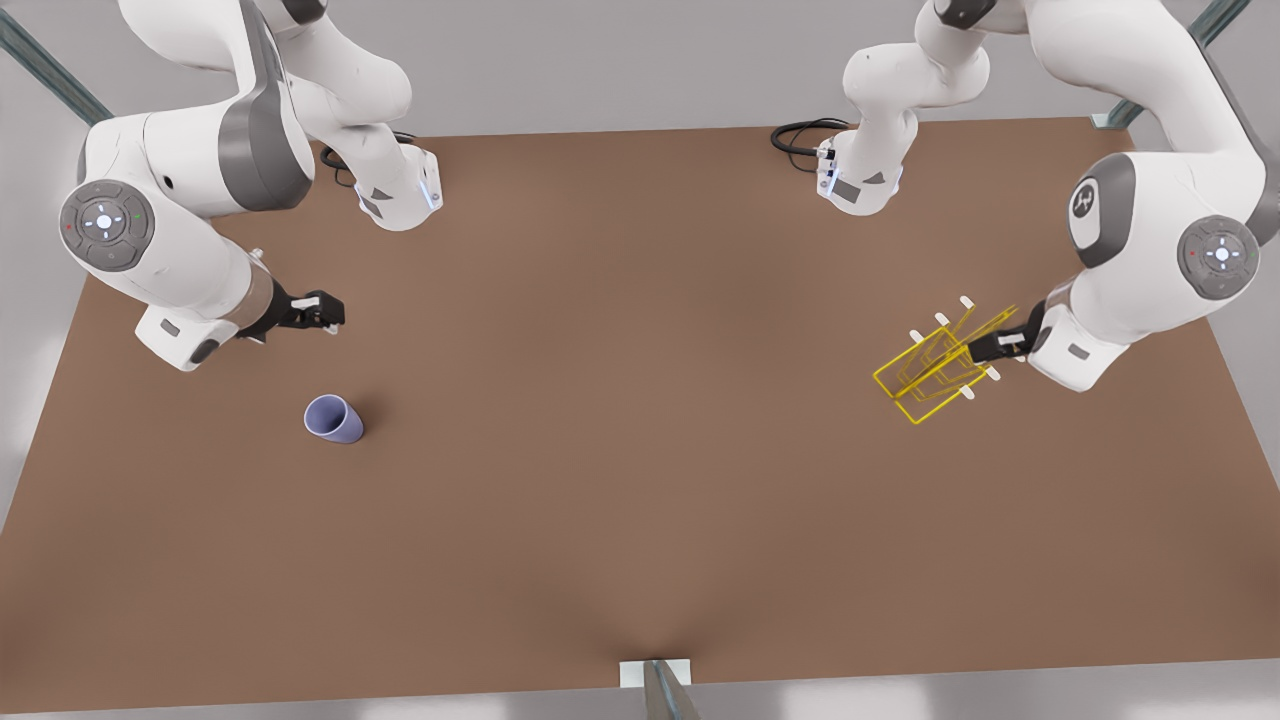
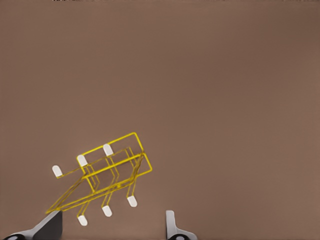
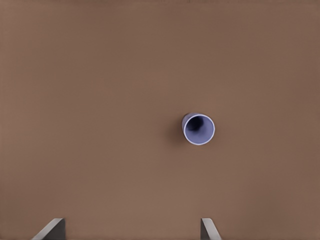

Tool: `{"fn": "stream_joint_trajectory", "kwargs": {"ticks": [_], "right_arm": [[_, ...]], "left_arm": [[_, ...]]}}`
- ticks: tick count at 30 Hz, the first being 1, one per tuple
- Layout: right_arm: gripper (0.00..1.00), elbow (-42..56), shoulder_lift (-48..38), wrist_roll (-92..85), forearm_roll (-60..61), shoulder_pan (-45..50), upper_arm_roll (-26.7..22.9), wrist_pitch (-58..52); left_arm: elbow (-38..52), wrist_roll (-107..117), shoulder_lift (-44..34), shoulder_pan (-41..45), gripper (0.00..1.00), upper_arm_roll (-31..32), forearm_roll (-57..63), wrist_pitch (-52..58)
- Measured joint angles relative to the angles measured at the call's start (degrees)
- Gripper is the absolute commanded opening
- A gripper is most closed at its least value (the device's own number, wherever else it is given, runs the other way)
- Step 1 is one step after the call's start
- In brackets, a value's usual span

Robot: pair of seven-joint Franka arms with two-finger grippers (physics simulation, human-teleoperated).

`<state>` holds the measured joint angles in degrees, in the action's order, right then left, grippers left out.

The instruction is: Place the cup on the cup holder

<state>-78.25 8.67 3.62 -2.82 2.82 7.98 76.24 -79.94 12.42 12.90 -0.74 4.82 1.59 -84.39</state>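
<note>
Cup (image 1: 334,418) stands upright on the table (image 1: 620,480) near the open, empty right hand (image 1: 322,312), looks light, rigid and smooth so pinch across its wall below the rim; left hand (image 1: 1000,346) open by the cup holder (image 1: 932,372)

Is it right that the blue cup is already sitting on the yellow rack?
No. The cup stands alone on the brown table, far from the yellow wire cup holder. The front view shows them on opposite sides.
</note>
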Motion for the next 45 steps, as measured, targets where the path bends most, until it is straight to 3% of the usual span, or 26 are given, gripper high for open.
{"fn": "stream_joint_trajectory", "kwargs": {"ticks": [4, 6, 13, 19, 23, 45], "right_arm": [[1.0, -0.27, 0.2, 0.29, -0.04, 0.06, -0.01, 0.28], [1.0, -4.93, 2.35, 0.46, -0.08, 0.17, -0.05, 2.19], [1.0, -25.45, 5.51, 0.85, -0.26, -0.03, -1.78, 25.49], [1.0, -38.03, 5.26, 0.2, -0.04, 0.34, -4.88, 43.72], [1.0, -41.0, 5.44, -1.21, 0.04, -0.17, -8.43, 50.55], [1.0, -44.75, 9.21, -5.23, 0.0, 0.43, -11.23, 55.98]], "left_arm": [[0.12, 0.86, 0.09, 0.12, 1.0, 0.0, 0.05, -0.21], [0.11, 0.74, 0.15, -0.02, 1.0, -0.05, -0.26, -0.28], [2.49, -0.05, 0.73, -0.12, 1.0, -0.12, -1.78, -0.33], [2.6, -0.54, 1.29, -0.18, 1.0, -0.16, -1.83, 1.38], [2.53, -0.74, 1.52, -0.19, 1.0, -0.17, -1.89, 2.19], [2.48, -1.4, 4.04, -0.54, 1.0, -0.05, -1.73, 4.5]]}}
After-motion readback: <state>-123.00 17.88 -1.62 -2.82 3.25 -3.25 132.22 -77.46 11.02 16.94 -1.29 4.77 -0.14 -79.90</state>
